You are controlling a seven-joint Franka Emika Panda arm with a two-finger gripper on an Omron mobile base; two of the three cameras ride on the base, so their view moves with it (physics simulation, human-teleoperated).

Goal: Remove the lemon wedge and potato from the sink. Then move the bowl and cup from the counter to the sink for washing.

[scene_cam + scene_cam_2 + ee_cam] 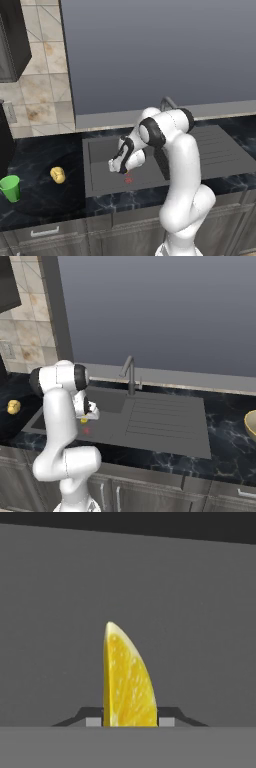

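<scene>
In the hand view the bright-yellow lemon wedge (127,682) stands upright between my two fingertips, with my gripper (130,721) shut on it. My gripper (117,167) hangs over the left part of the dark grey sink (100,172), just above the red drain (128,179). A bit of the wedge (84,420) shows under the hand in the right base view. The yellow-tan potato (58,174) lies on the counter left of the sink. At the far left stands the green cup (10,188). The tan bowl (251,423) sits at the right edge, cut off by the frame.
A dark curved faucet (129,373) rises behind the basin, with the ribbed drainboard (160,416) to its right. The black marbled counter (35,195) runs along both sides. A dark cabinet (12,40) hangs at the upper left.
</scene>
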